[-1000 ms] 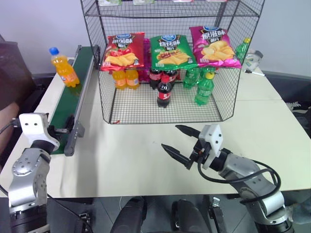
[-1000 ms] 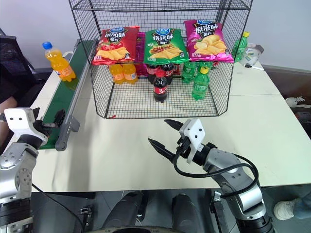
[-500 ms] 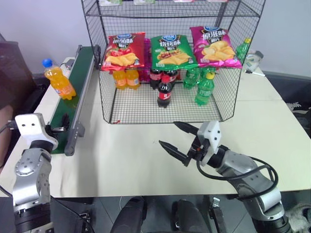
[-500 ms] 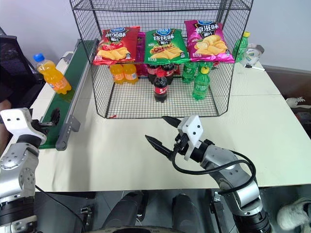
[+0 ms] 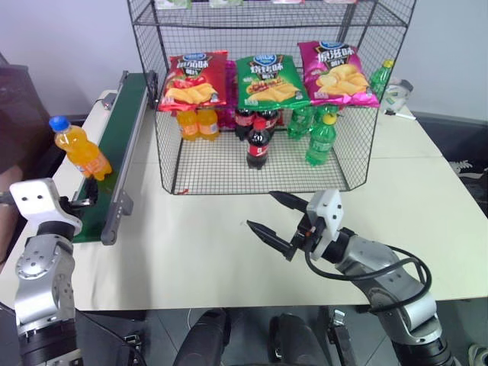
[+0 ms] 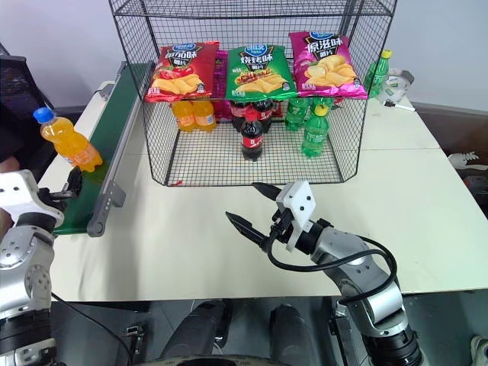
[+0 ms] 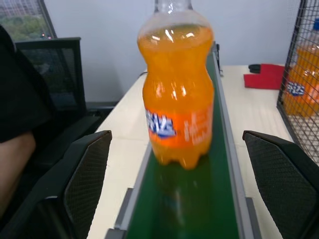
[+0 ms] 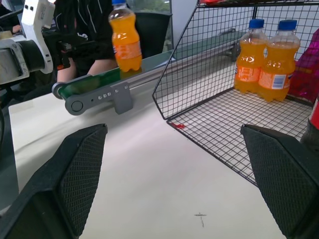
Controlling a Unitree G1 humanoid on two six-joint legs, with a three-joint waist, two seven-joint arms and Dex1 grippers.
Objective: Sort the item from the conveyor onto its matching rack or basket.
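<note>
The item, an orange soda bottle (image 5: 79,151) with a blue cap, stands upright on the conveyor (image 5: 124,114) close to the belt's near end. My left gripper (image 5: 81,200) sits just in front of that end, open. In the left wrist view the bottle (image 7: 178,104) stands beyond and between the two spread fingers (image 7: 87,174), untouched. The black wire rack (image 5: 213,171) stands to the right of the belt, hung with red, green and pink chip bags. My right gripper (image 5: 261,210) hovers open and empty over the white table in front of the rack.
On the rack's floor stand two orange soda bottles (image 5: 197,122), cola bottles (image 5: 258,142) and green bottles (image 5: 320,139). A green bottle (image 5: 380,76) and a white object (image 5: 396,94) sit at the table's back right. A person's arm (image 7: 15,154) and a black chair (image 7: 55,74) are left of the belt.
The orange soda bottle has ridden down the belt toward its near end and my left gripper. The left hand has shifted slightly leftward. The right gripper has stayed put.
</note>
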